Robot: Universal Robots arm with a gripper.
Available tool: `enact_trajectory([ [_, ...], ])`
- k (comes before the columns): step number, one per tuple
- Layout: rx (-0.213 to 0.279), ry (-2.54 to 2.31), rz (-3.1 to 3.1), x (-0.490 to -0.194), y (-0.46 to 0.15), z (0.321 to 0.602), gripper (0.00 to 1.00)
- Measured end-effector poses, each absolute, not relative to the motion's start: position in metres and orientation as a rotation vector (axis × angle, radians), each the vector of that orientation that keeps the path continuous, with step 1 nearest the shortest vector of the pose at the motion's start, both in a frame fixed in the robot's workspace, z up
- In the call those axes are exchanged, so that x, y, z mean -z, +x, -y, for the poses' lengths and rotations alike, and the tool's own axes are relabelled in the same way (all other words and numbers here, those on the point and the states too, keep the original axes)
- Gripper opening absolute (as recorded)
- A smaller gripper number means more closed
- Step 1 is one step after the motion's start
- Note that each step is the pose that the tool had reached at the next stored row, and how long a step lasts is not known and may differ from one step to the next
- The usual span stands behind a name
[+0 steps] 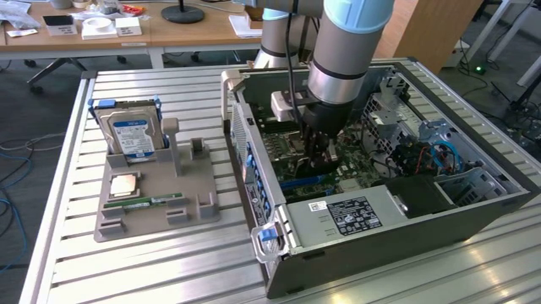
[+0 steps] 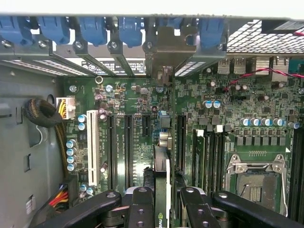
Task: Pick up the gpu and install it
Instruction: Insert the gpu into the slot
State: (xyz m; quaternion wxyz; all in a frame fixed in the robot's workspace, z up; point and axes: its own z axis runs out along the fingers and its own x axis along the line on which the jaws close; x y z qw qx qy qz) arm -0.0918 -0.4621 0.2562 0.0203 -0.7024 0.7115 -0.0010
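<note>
the arm reaches down into an open computer case (image 1: 406, 234) that lies on its side on the slatted metal table (image 1: 152, 272). the end effector (image 1: 321, 155) is low inside the case, just above the motherboard (image 2: 142, 99).

in the wrist view the end effector (image 2: 166, 205) is opening around the gpu (image 2: 162, 175). one black finger (image 2: 140, 209) is on each side of the card. the gpu is seen edge-on and stands upright on its long edge, at right angles to the motherboard. it lies in line with the long black slots, with the white slot (image 2: 93, 147) well to one side and the processor socket (image 2: 256, 183) on the other. its silver end bracket (image 2: 164, 50) sits at the rear wall of the case, between the blue slot clips (image 2: 92, 28). i cannot tell if the lower edge of the card is fully down in its slot.

a bundle of red and yellow wires (image 2: 61, 197) runs along the edge of the motherboard near the case wall.

towards the exterior view's left, well apart from the case, a grey holder (image 1: 194, 212) rests on the table. a hard drive (image 1: 131, 136) with a blue and white label stands upright in it. a processor chip (image 1: 125, 184) lies flat in front of the drive, and a narrow green memory stick (image 1: 152, 201) lies beside the chip.
</note>
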Motion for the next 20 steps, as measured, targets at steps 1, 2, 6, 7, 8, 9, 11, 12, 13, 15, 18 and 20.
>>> enact_trajectory([
  [1,0.003,-2.179,-2.207,-0.2556,-0.0918,0.4622,0.26],
  [2,0.003,-2.179,-2.207,-0.255,-0.0919,0.4622,0.26],
  [6,0.003,-2.179,-2.207,-0.2525,-0.0924,0.4622,0.26],
  [7,0.004,-2.179,-2.207,-0.2524,-0.0924,0.4622,0.26],
  [8,0.003,-2.179,-2.207,-0.2524,-0.0924,0.4622,0.26],
  [9,0.003,-2.179,-2.207,-0.2521,-0.0924,0.4622,0.26],
  [11,0.003,-2.179,-2.207,-0.2509,-0.0924,0.4622,0.26],
  [12,0.003,-2.179,-2.207,-0.2503,-0.0925,0.4622,0.26],
  [13,0.003,-2.179,-2.207,-0.2496,-0.0925,0.4622,0.26],
  [15,0.003,-2.179,-2.207,-0.2491,-0.0925,0.4622,0.26],
  [18,0.003,-2.179,-2.207,-0.2488,-0.0925,0.4622,0.26],
  [20,0.003,-2.179,-2.207,-0.2489,-0.0926,0.4622,0.26],
])
